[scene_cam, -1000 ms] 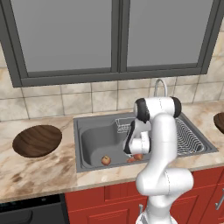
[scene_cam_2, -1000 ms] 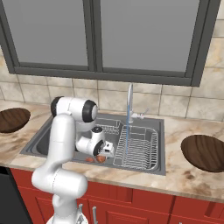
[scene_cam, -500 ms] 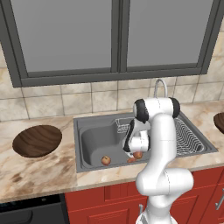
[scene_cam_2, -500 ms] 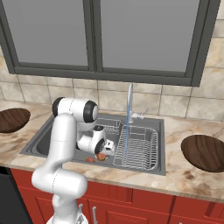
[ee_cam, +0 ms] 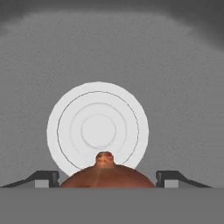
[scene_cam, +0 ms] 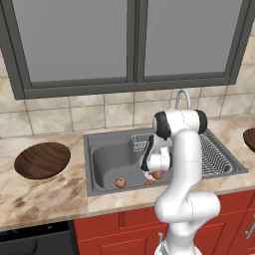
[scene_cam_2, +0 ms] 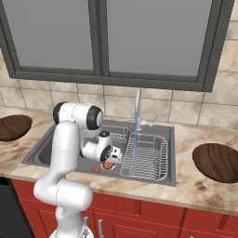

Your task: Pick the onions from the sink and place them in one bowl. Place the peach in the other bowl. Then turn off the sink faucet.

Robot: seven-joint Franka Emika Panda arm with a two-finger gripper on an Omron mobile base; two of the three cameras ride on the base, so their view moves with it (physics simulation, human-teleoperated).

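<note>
My gripper (ee_cam: 107,178) is down in the sink (scene_cam: 107,154), shut on one onion (ee_cam: 107,175), a reddish-brown bulb whose sides touch both fingertips (ee_cam: 43,178). The white drain (ee_cam: 97,129) lies straight beyond it. From the base views the held onion (scene_cam: 158,174) (scene_cam_2: 108,164) hangs just above the basin floor. A second onion (scene_cam: 150,182) (scene_cam_2: 95,169) rests on the floor close by. The peach (scene_cam: 120,183) lies farther left in the sink. One bowl (scene_cam: 42,159) (scene_cam_2: 13,127) sits on the left counter, the other bowl (scene_cam: 250,138) (scene_cam_2: 217,161) on the right. The faucet (scene_cam_2: 137,109) (scene_cam: 182,97) is running.
A wire rack (scene_cam_2: 146,155) fills the right half of the basin, and a small wire basket (scene_cam: 140,143) hangs at the back. A thin water stream (scene_cam_2: 132,148) falls beside my hand. The marble counter (scene_cam: 45,191) runs on both sides, with a tiled wall and window behind.
The gripper has risen slightly off the basin floor, carrying the onion with it. The second onion and the peach stay where they were.
</note>
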